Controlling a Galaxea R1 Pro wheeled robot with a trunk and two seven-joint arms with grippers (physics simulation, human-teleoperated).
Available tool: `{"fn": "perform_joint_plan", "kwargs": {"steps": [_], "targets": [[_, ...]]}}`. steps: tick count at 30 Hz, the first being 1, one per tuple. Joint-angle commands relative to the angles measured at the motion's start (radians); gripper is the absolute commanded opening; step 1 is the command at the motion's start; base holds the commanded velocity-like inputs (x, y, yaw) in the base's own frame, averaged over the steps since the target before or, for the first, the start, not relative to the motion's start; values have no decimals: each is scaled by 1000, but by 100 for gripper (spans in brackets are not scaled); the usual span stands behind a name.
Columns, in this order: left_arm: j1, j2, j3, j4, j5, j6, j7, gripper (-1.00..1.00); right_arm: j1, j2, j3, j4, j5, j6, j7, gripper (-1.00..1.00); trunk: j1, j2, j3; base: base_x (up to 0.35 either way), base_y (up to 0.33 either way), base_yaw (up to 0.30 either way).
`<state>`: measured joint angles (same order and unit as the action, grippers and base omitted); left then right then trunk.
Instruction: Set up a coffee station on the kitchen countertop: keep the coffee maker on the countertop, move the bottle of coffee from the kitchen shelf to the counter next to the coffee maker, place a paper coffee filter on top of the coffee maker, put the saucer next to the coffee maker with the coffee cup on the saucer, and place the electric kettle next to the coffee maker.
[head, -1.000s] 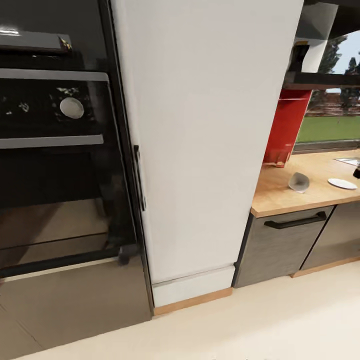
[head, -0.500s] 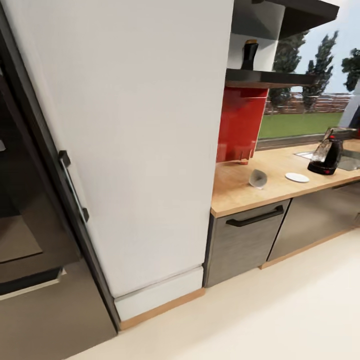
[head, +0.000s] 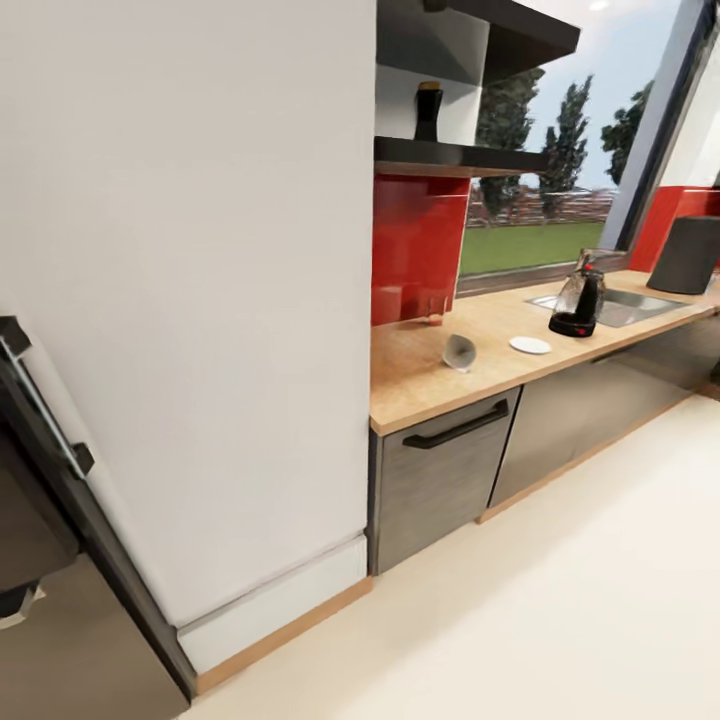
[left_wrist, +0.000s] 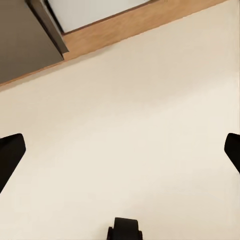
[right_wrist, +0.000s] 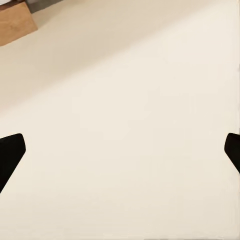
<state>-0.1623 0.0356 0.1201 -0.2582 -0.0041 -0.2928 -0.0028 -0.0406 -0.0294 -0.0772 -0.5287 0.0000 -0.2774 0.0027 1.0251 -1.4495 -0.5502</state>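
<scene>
Kettle (head: 578, 305), saucer (head: 529, 345), filter (head: 459, 352) on countertop (head: 420, 385).

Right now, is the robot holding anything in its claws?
No, nothing. The left gripper and the right gripper are both open, with only pale floor showing between their fingertips.

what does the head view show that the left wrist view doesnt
Head view alone: the kitchen countertop bearing the paper coffee filter, the saucer and the electric kettle, with the bottle of coffee up on the shelf. Left wrist view alone: the left gripper, fingers spread wide over nothing. Both share the pale floor and a wooden plinth strip.
</scene>
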Motion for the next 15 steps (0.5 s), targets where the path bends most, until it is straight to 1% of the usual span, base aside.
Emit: {"fn": "perform_joint_plan", "kwargs": {"steps": [1, 10, 12, 15], "targets": [[0, 0, 3, 1, -1, -3, 0, 100, -1, 0, -1, 1, 0, -3, 0, 100, 0, 0, -1, 0, 0, -294], [0, 3, 5, 1, -1, -4, 0, 100, -1, 0, -1, 1, 0, -3, -1, 100, 0, 0, -1, 26, 0, -296], [1, 9, 6, 1, 0, -4, 0, 100, -1, 1, -1, 1, 0, -4, -1, 100, 0, 0, -1, 12, 0, -297], [1, 37, 9, -1, 6, -5, 0, 100, -1, 2, 0, 1, 0, -5, -1, 100, 0, 0, -1, 5, 0, -298]]}}
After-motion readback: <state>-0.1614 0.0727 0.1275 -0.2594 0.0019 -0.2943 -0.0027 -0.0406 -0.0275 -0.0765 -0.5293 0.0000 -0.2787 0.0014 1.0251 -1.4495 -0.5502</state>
